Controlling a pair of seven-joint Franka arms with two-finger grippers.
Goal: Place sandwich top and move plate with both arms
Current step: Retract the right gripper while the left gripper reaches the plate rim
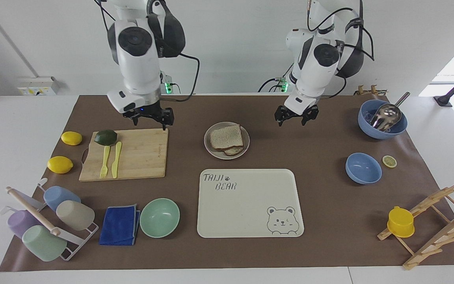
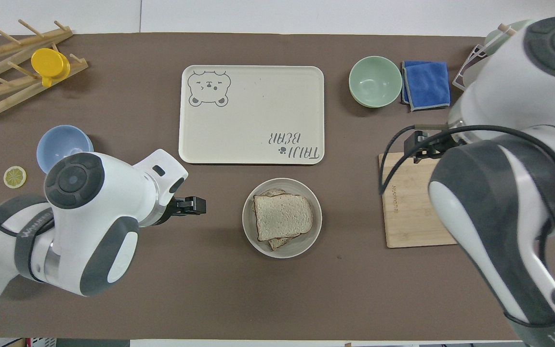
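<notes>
speckled square sandwich top [image 1: 227, 136] rests on round plate [image 1: 211, 150]; both claws [image 1: 290, 116] [image 1: 151, 117] gape empty.

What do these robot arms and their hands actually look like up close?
Both arms are glossy white rounded segments with dark grey-black joint bands and round dark end caps. Black cables loop alongside. Each ends in a small black two-finger hand: right hand, left hand.

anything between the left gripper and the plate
Nothing: in the facing view only bare brown mat separates the left gripper from the plate holding the sandwich top.
</notes>
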